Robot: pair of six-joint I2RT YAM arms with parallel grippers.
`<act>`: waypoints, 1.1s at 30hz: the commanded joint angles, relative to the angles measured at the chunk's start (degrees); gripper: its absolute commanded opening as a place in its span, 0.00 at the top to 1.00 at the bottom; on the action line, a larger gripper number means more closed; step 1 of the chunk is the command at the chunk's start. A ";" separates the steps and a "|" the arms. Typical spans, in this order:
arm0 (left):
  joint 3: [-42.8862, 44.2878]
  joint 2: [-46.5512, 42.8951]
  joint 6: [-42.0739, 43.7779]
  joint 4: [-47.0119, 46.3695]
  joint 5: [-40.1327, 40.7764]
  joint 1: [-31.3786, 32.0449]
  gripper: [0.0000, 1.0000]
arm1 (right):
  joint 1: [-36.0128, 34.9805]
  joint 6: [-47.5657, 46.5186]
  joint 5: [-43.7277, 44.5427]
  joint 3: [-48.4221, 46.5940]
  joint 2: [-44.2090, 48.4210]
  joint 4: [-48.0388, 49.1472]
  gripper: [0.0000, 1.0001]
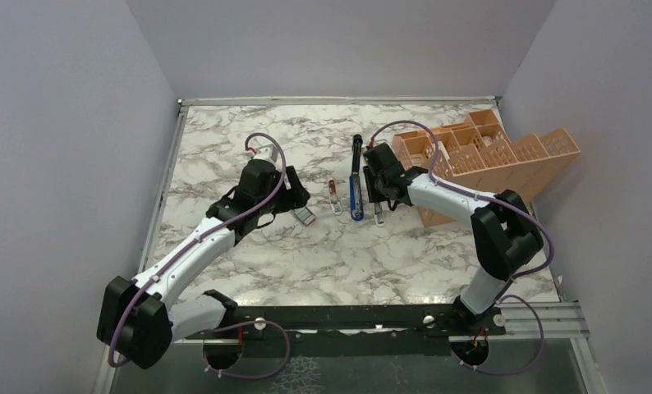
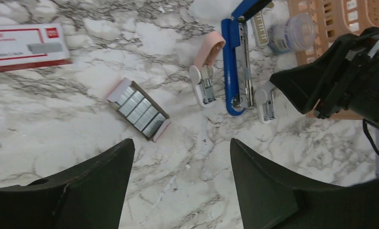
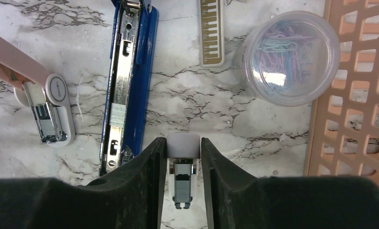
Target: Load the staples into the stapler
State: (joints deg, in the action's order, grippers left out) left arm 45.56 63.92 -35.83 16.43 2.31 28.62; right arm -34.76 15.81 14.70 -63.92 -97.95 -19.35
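Left end effector [image 2: 180,143] was moving, spread, staples [image 2: 141,110] at 11 o'clock. Right end effector [image 3: 183,142] pinched a small white stapler [image 3: 182,171]; the blue stapler [image 3: 147,57] at 11 o'clock, unbraced, might skid during loading.

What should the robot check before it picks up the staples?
1. Slim blue stapler lies opened, metal channel up: ok.
2. Silvery staple strips sit uncovered in small box: ok.
3. Left gripper open and empty: ok.
4. Left gripper over the staples: not ok, they lie beyond its fingertips.
5. Right gripper free: not ok, it straddles a small white mini stapler; grip cannot tell.
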 commanded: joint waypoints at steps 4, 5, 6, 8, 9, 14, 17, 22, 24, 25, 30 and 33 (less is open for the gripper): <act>-3.27 4.33 -7.33 -12.31 -12.62 3.88 0.31 | 0.22 -0.28 2.96 0.51 -0.17 2.01 0.68; -3.39 4.91 -7.83 -13.10 -12.66 4.87 0.31 | 0.22 -0.12 2.33 0.80 0.19 2.22 0.69; -3.61 5.55 -8.43 -13.93 -12.60 5.76 0.31 | 0.22 0.06 1.64 1.22 0.66 2.66 0.69; -4.42 6.46 -10.23 -15.88 -12.76 6.86 0.31 | 0.22 0.67 0.70 1.93 1.62 3.21 0.70; -4.95 6.94 -11.39 -16.90 -13.09 7.27 0.31 | 0.22 1.07 0.35 2.20 2.05 3.02 0.70; -7.46 8.44 -16.96 -23.29 -12.76 10.07 0.33 | 0.22 4.00 -1.61 4.44 5.16 1.52 0.70; -7.64 10.40 -19.23 -25.72 -10.65 12.80 0.35 | 0.22 5.55 -3.26 6.16 6.93 0.42 0.70; -6.70 16.86 -20.42 -29.25 -7.73 16.87 0.44 | 0.13 6.34 -5.60 10.54 11.68 0.40 0.69; -5.53 20.86 -21.10 -30.27 -6.85 18.32 0.50 | 0.13 6.79 -5.53 11.67 13.14 0.17 0.69; -5.03 22.56 -21.34 -31.44 -6.35 19.10 0.54 | 0.06 6.93 -5.78 12.24 13.96 0.20 0.70; 0.20 32.01 -21.42 -33.26 -2.94 24.07 0.65 | 0.05 7.04 -6.40 14.29 16.93 0.04 0.69; 2.48 36.38 -22.13 -34.85 -2.75 26.00 0.68 | 0.02 6.78 -6.69 14.27 17.05 -0.59 0.69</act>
State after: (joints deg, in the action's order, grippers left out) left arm 44.23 96.16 -56.80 -13.54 -3.38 52.21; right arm -34.76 22.06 9.63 -49.93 -82.26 -19.38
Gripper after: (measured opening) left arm 0.337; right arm 0.317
